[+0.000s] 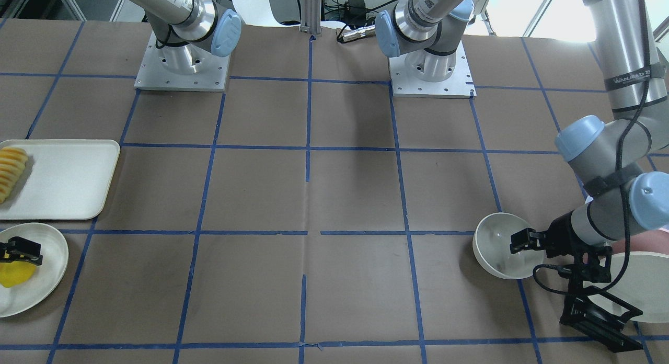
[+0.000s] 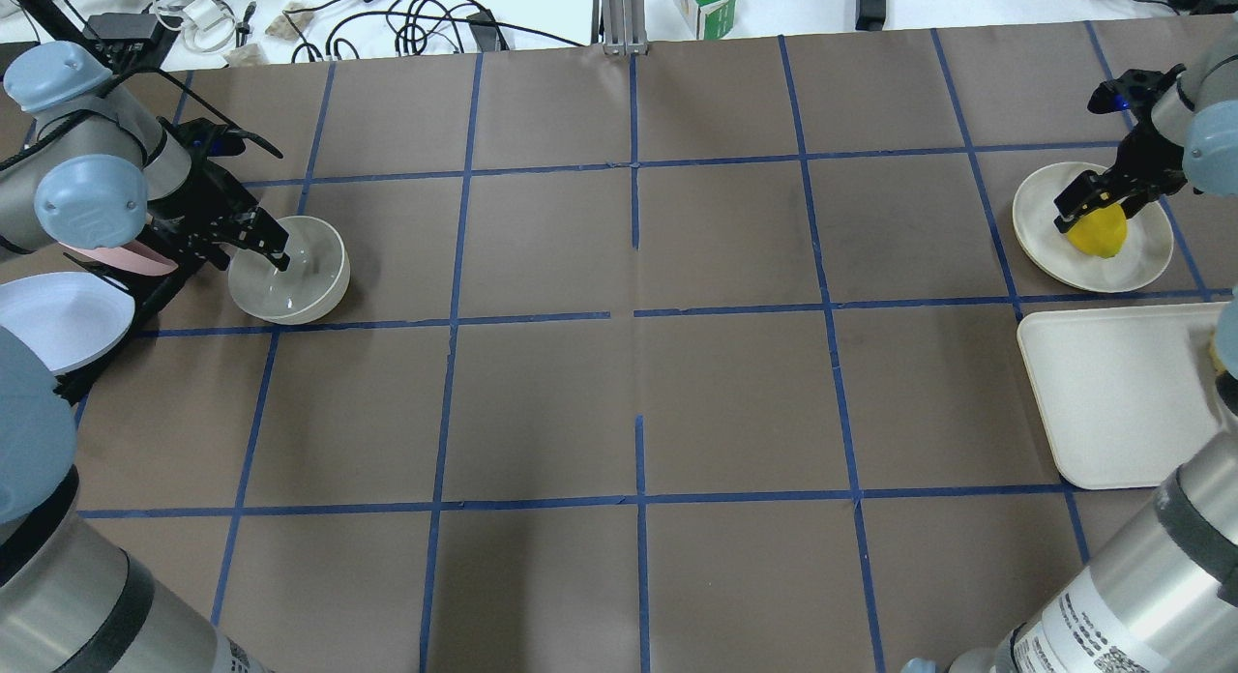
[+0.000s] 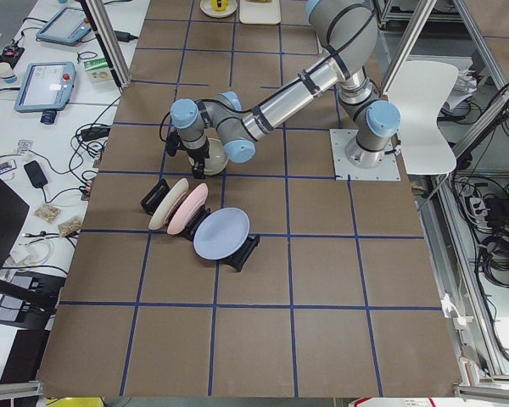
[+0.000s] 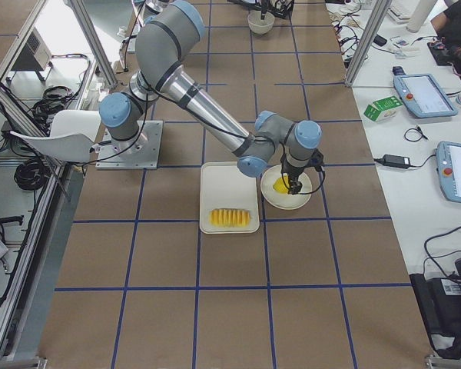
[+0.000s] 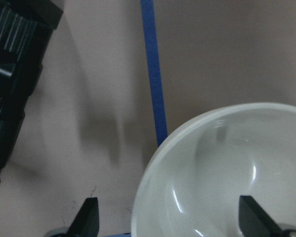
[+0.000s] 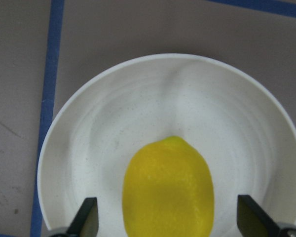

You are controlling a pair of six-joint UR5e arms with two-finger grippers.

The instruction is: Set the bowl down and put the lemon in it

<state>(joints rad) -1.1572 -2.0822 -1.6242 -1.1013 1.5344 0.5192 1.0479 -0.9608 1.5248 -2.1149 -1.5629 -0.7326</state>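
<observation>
A: Where do we stand with the deep round glossy off-white bowl [image 2: 300, 277]?

B: It sits upright and empty on the brown paper-covered table [image 2: 542, 402] at our left edge, over a blue tape line. Our left gripper [image 5: 170, 219] has its jaws wide apart and straddles the bowl's wall, one fingertip [image 5: 88, 219] outside and the other down inside. Neither pad seems to press the wall yet.

A: And the whole bright yellow oval lemon [image 6: 168, 182]?

B: It is well apart from the bowl, at our right edge. It lies in the shallow off-white ridged plate [image 6: 103, 133], just beside the cream rectangular tray [image 2: 1112, 393]. Our right gripper [image 6: 170, 219] hangs over it with jaws spread, a fingertip on each side and a clear gap to the peel.

A: So we judge that both grasps are about to start and nothing is carried.

B: Yes. For the bowl, we should close slowly on the wall, far enough below the rim that the glossy glaze doesn't slip. Then we lift it level and carry it toward the middle squares.

A: And for the lemon?

B: We lower until the pads face its widest belly, not the pointed end, and squeeze across the short axis so it can't roll out. We hold it back until the bowl is set down and released. Then we let go from low over the bowl, so nothing bounces or tips.
</observation>
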